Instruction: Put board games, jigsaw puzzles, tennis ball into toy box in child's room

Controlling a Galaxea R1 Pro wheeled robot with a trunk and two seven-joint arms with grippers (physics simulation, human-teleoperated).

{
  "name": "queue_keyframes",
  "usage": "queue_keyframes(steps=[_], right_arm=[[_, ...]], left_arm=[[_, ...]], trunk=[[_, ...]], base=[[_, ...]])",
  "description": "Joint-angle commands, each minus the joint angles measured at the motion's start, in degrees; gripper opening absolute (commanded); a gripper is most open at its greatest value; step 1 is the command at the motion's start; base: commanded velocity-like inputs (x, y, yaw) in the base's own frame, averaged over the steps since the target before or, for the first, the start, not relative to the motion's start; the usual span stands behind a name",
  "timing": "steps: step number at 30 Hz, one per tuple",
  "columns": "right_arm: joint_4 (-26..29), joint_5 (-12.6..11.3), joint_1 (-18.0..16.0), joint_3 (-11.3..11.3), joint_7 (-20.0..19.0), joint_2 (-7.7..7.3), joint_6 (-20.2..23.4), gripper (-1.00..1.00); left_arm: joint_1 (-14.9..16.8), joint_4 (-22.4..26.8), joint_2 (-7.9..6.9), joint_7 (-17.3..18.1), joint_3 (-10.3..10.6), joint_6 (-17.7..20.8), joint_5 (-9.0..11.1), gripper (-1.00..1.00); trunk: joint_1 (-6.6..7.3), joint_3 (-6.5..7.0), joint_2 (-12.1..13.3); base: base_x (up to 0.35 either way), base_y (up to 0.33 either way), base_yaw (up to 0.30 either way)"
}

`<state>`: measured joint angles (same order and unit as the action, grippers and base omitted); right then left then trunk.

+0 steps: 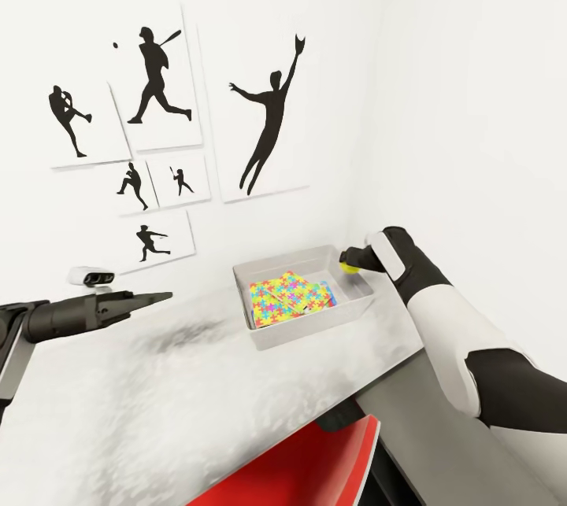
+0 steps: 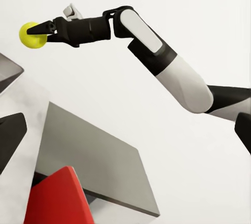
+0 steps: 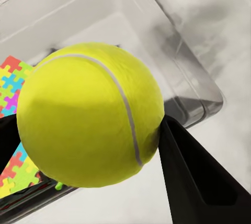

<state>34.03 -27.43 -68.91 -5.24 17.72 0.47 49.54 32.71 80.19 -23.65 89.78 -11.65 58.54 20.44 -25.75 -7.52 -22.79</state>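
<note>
White walls meet in a corner behind the table [image 1: 157, 396]; silhouette posters of ball players [image 1: 157, 89] hang on the left wall. At far left, the left gripper [image 1: 153, 300] hovers above the pale table top, well apart from the toy box; its fingers are spread wide open with nothing between them. A small white device [image 1: 89, 276] sits on that gripper. Towards the centre, the toy box [image 1: 272, 333] rests on the table near the corner; the jigsaw puzzles [image 1: 285, 293] lie flat inside it, overlapping. A red chair [image 1: 315, 463] shows below the table edge. At right, the right gripper [image 1: 350, 260] is clamped on the tennis ball [image 1: 348, 266]; the ball hangs above the right rim of the toy box, not touching it.
</note>
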Motion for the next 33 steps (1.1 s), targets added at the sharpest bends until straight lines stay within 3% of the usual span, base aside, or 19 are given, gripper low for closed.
queue_keyframes(steps=[1, 17, 33], right_arm=[[0.1, -0.8, -0.1, -0.2, 0.7, -0.03, 0.1, -1.00], [-0.4, -0.8, -3.9, -0.2, 1.4, 0.05, 1.9, -1.00], [-0.9, -0.9, -4.4, -0.2, 1.6, -0.01, 2.6, -1.00]], left_arm=[[0.0, 0.0, -0.03, 0.2, 0.0, 0.6, 0.1, 1.00], [-0.2, -0.1, -0.16, 0.2, 0.0, 0.6, 0.4, 1.00], [-0.3, -0.1, -0.16, 0.2, 0.0, 0.6, 0.4, 1.00]], trunk=[[-0.04, -0.13, -0.1], [-0.04, -0.13, -0.1], [-0.04, -0.83, -0.1]], base=[[0.000, 0.000, 0.000], [0.000, 0.000, 0.000], [0.000, 0.000, 0.000]])
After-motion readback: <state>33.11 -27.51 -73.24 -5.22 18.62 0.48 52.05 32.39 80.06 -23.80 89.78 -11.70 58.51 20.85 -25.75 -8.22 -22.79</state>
